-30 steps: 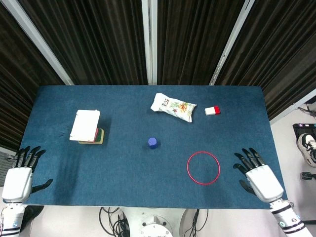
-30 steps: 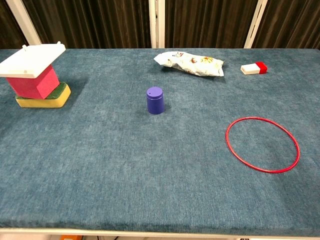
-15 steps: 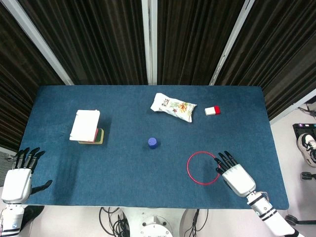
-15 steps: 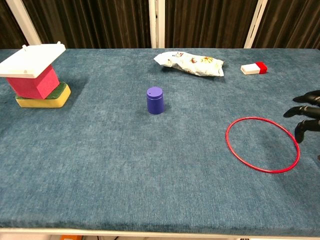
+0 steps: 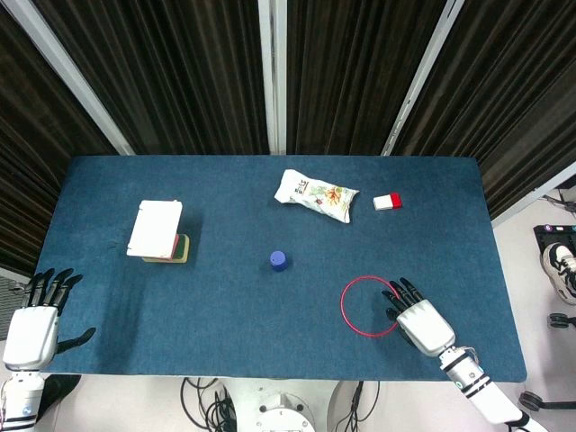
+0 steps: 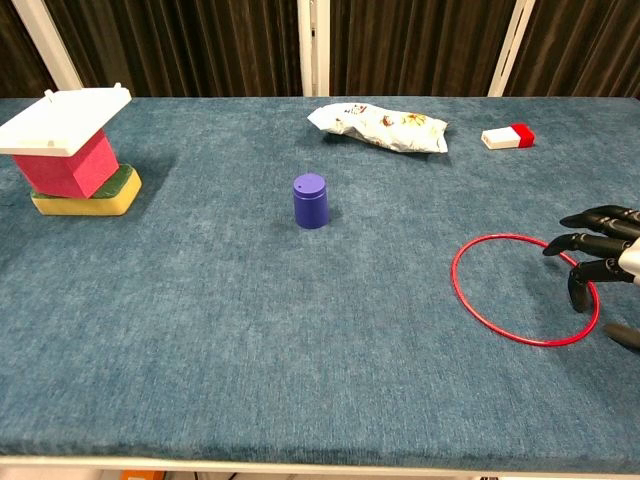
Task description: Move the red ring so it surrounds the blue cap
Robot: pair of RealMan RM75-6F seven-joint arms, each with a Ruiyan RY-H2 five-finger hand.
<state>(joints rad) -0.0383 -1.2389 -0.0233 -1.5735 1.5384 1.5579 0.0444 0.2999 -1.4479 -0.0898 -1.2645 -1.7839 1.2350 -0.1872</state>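
The red ring (image 5: 359, 306) (image 6: 500, 300) lies flat on the blue cloth, right of centre near the front. The blue cap (image 5: 279, 261) (image 6: 310, 200) stands upright mid-table, well left of the ring. My right hand (image 5: 416, 315) (image 6: 600, 255) hovers over the ring's right edge, palm down, fingers spread and holding nothing. My left hand (image 5: 36, 319) stays off the table's front left corner, fingers apart and empty; the chest view does not show it.
A snack bag (image 5: 315, 194) (image 6: 380, 125) and a small white-and-red block (image 5: 388, 202) (image 6: 507, 136) lie at the back. A white plate on red and yellow-green sponges (image 5: 159, 232) (image 6: 72, 150) sits at the left. The table's front edge (image 6: 300, 465) is near.
My right hand has moved left from the table's right edge until its fingertips reach over the ring's right rim. Ring, cap and left hand have not moved.
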